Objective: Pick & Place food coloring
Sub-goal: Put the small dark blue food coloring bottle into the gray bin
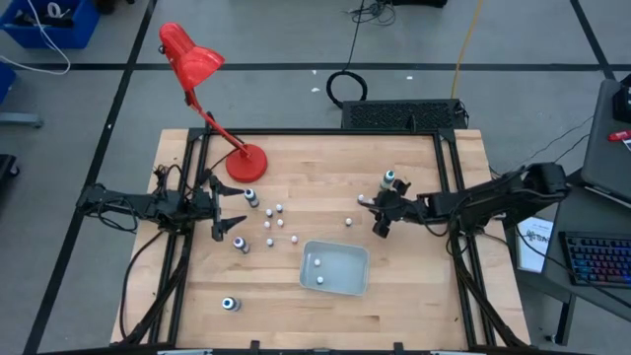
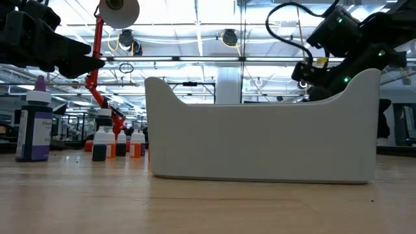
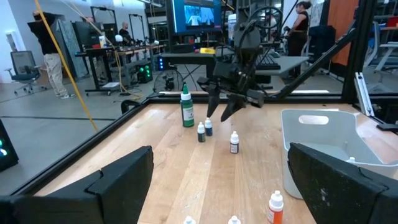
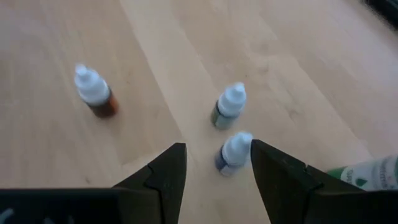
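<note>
**Closing in on a blue vial, right arm lines up its next pick**

Hovering over the far right part of the wooden table (image 1: 414, 306), the right gripper (image 4: 214, 163) points down at a small blue-bodied vial (image 4: 232, 153) that stands upright just ahead of its fingertips and in line with the gap between them. The jaws stand partly apart and hold nothing. A green-bodied vial (image 4: 227, 106) stands just beyond the blue one, an orange-bodied vial (image 4: 94, 91) well off to one side, and a larger green bottle (image 1: 390, 178) close by. The step in hand looks like the approach to a grasp; the next move calls for a short advance and descent so the fingers straddle the blue vial without knocking its green neighbour, then a squeeze.

Across the table the left gripper (image 1: 230, 223) waits with its fingers spread wide and empty, near a loose cluster of vials (image 1: 274, 223) beside the red lamp (image 1: 202, 74). The pale tray (image 1: 357, 286) sits between the arms toward the near edge, with a couple of small vials already inside; most bottles remain on the bare wood.
</note>
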You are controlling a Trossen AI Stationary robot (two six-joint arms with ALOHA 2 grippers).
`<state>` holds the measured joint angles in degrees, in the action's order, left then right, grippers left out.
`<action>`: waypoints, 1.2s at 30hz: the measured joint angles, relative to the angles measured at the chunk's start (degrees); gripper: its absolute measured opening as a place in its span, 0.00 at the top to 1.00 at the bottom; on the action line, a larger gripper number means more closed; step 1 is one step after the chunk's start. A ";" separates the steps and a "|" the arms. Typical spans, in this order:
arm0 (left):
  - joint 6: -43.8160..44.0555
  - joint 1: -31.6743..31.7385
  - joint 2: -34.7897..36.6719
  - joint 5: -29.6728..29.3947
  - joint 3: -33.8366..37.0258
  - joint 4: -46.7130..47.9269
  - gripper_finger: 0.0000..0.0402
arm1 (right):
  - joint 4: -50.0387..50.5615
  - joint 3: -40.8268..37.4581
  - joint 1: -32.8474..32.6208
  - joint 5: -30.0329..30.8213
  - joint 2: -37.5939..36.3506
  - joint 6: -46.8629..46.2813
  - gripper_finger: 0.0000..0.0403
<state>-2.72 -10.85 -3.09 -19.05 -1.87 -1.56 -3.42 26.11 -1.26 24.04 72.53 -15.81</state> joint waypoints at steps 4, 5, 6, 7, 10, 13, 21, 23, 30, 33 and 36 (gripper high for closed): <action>0.00 0.00 0.00 -0.01 0.00 0.04 0.09 | 0.13 -0.03 1.56 -0.62 0.89 0.03 0.59; 0.00 0.00 -0.02 0.00 0.00 0.04 0.09 | 0.13 -0.02 1.77 -0.64 1.01 0.04 0.59; 0.00 0.00 0.00 -0.01 -0.01 0.04 0.09 | 0.26 -0.02 1.94 -0.68 1.03 0.04 0.59; 0.00 0.00 -0.01 0.00 0.00 0.04 0.09 | 0.25 -0.02 2.05 -0.69 1.03 0.15 0.59; 0.00 0.00 0.00 0.00 0.00 0.04 0.09 | 0.20 -0.02 2.06 -0.53 1.02 0.89 0.59; 0.00 0.00 0.00 -0.01 0.00 0.04 0.09 | 0.15 -0.02 2.14 -0.36 1.01 1.63 0.59; 0.03 0.00 0.00 -0.01 -0.01 0.04 0.09 | 0.15 -0.02 4.66 -1.90 1.01 2.01 0.59; 0.02 0.00 0.00 0.00 0.00 0.02 0.09 | 0.02 -0.02 5.40 -3.71 1.01 1.97 0.59; 0.00 0.00 -0.01 -0.02 0.00 0.03 0.09 | -2.09 -0.02 5.82 -4.90 1.01 2.18 0.59; 0.00 0.00 -0.01 0.00 -0.01 0.04 0.09 | -2.22 -0.02 5.82 -4.88 1.01 2.17 0.59; 0.00 0.00 0.00 0.01 0.00 0.02 0.09 | -2.17 -0.02 5.81 -4.88 1.01 2.18 0.59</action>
<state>-2.72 -10.85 -3.09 -19.05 -1.87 -1.54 -5.59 26.09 4.55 19.16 73.54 -13.64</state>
